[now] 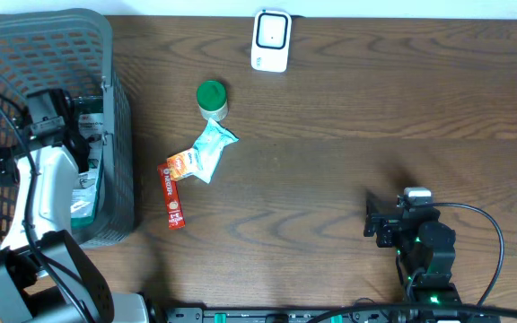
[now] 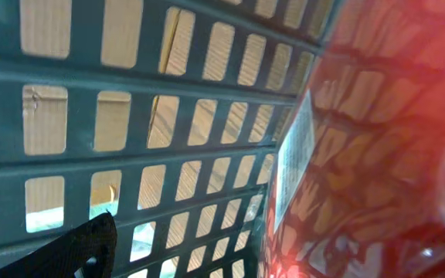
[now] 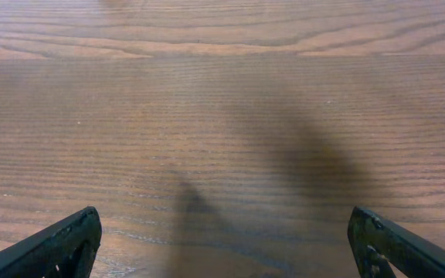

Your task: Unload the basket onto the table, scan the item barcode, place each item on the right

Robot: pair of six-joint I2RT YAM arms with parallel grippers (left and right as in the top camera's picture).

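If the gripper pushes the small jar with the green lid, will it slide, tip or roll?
The jar stands upright on its base, so it would probably slide at a low push. Its round body would likely roll if tipped. It looks rigid, not floppy.

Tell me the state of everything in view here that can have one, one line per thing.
Grey plastic mesh basket: upright, packaged goods inside.
Left gripper: open, down inside the basket.
Right gripper: open, empty, above bare table.
Shiny red bag: inside the basket, apparently ungripped.
Green-lidded jar: upright, closed.
Pale blue and orange packet: lying crumpled.
Red stick packet: lying flat.
White barcode scanner: untouched.
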